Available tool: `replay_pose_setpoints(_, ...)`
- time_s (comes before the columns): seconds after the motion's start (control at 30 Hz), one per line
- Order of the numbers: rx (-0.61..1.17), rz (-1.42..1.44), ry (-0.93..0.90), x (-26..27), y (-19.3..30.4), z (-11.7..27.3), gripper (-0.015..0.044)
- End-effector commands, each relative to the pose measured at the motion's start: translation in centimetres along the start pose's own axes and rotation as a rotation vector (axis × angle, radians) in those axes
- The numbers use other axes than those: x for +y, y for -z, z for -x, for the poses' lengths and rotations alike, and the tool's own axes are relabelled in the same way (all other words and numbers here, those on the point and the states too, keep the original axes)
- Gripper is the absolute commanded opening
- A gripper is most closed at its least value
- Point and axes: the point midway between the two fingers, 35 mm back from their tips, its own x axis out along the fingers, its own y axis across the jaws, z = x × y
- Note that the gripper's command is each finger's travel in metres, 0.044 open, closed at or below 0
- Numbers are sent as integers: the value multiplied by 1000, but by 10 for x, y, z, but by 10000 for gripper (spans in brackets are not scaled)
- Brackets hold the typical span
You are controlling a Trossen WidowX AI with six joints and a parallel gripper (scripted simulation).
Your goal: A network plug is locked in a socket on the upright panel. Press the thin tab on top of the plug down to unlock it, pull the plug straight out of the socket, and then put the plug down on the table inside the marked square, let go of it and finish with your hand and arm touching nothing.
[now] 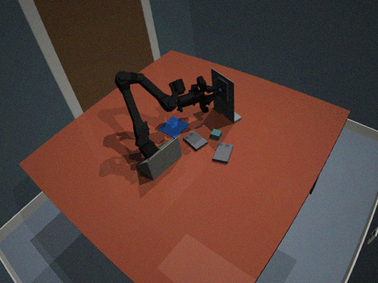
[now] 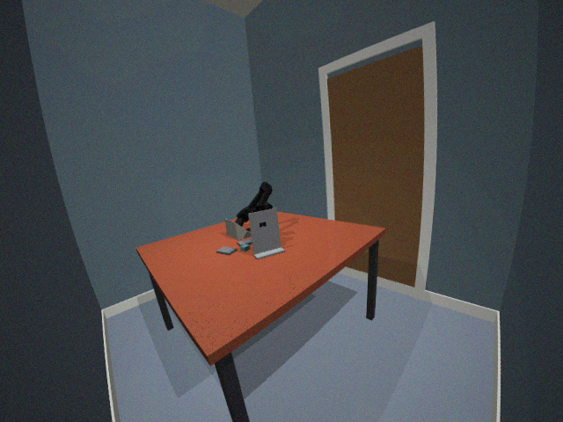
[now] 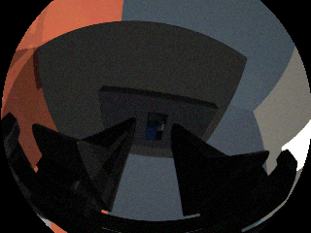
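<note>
The dark upright panel [image 1: 222, 107] [image 2: 266, 238] [image 3: 146, 53] stands on the table, its socket side toward the arm. The small blue plug [image 1: 218, 90] [image 3: 151, 131] sits in the socket opening of the raised block [image 3: 117, 109]. The thin tab cannot be made out. My gripper [image 1: 216, 92] [image 3: 154, 126] is partly open, its fingertips just in front of the socket, one to each side of the plug in the wrist view. Nothing is seen held, and contact cannot be told. The panel hides the gripper in the exterior view. The blue marked square [image 1: 178, 131] lies on the table below the arm.
A small teal block [image 1: 215, 134] [image 2: 244, 248] and two flat grey boxes [image 1: 195, 141] [image 1: 222, 153] lie near the panel's foot. A grey angled stand [image 1: 167, 158] [image 2: 237, 230] is beside the arm's base. The panel has a light foot [image 1: 237, 117] [image 2: 269, 253].
</note>
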Motion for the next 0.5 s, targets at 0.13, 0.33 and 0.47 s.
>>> replay_pose_setpoints(0.13, 4, 5, 1, 0, 0, -4, 84)
replay_pose_setpoints(0.33, 4, 5, 1, 0, 0, -4, 44)
replay_pose_setpoints(0.47, 4, 5, 1, 0, 0, -4, 17)
